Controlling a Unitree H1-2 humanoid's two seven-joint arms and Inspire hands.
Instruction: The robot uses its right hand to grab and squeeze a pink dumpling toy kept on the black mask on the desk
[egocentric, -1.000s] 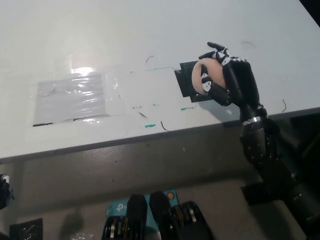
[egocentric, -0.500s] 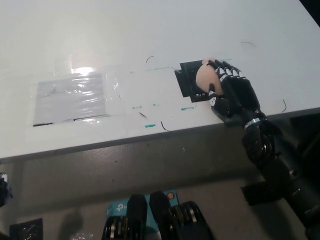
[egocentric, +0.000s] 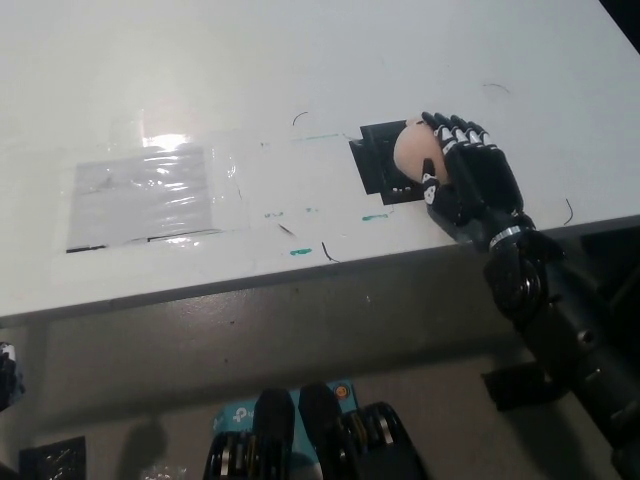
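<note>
The pink dumpling toy (egocentric: 410, 150) sits on the black mask (egocentric: 374, 168), a dark square patch near the desk's front right edge. My black right hand (egocentric: 468, 178) comes in from the lower right. It is open at the toy, with fingers along its far right side and the thumb at its near edge. The toy's left half is uncovered, and the hand hides the right part of the mask. A small sliver at the lower left picture edge may be my left hand (egocentric: 6, 375); too little of it shows to tell its state.
The white desk (egocentric: 300, 70) has a taped clear plastic sheet (egocentric: 150, 195) at its left, with green and black pen marks (egocentric: 300, 250) near the front edge. The desk's front edge (egocentric: 300, 285) runs just below the mask.
The right hand has shifted slightly right and rolled over. Its fingers, which wrapped around the front of the toy, now lie along its right side, so more of the toy shows.
</note>
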